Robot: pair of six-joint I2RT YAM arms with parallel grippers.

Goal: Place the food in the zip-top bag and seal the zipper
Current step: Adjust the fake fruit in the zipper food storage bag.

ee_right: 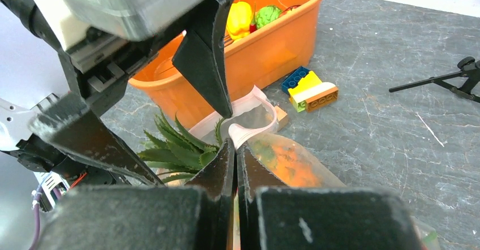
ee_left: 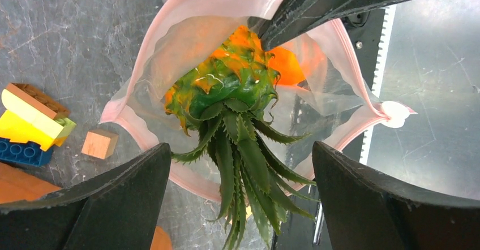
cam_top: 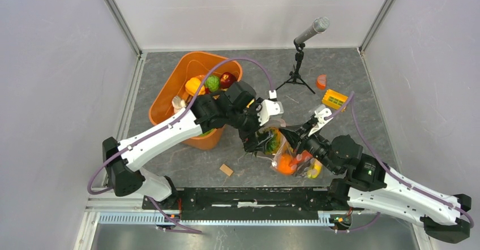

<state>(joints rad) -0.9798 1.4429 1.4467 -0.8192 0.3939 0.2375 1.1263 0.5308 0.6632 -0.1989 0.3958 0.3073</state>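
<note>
The clear zip-top bag (cam_top: 291, 159) lies between the arms with orange and yellow food inside. Its pink zipper strip (ee_left: 187, 12) is spread open, with the white slider (ee_left: 394, 113) at one end. The pineapple (ee_left: 232, 86) sits body-first in the mouth, its green leaves sticking out. My left gripper (ee_left: 240, 147) is open just above it, a finger on each side of the leaves without touching them. My right gripper (ee_right: 235, 145) is shut on the bag's pink edge (ee_right: 249, 131) and holds it up.
The orange tub (cam_top: 181, 80) at the back left holds more food (cam_top: 212, 83). Coloured blocks (ee_left: 28, 128) and a wooden cube (ee_left: 99, 143) lie beside the bag. A microphone on a stand (cam_top: 310, 32), a yellow block (cam_top: 334, 98) and a small orange-red piece (cam_top: 226, 169) are on the table.
</note>
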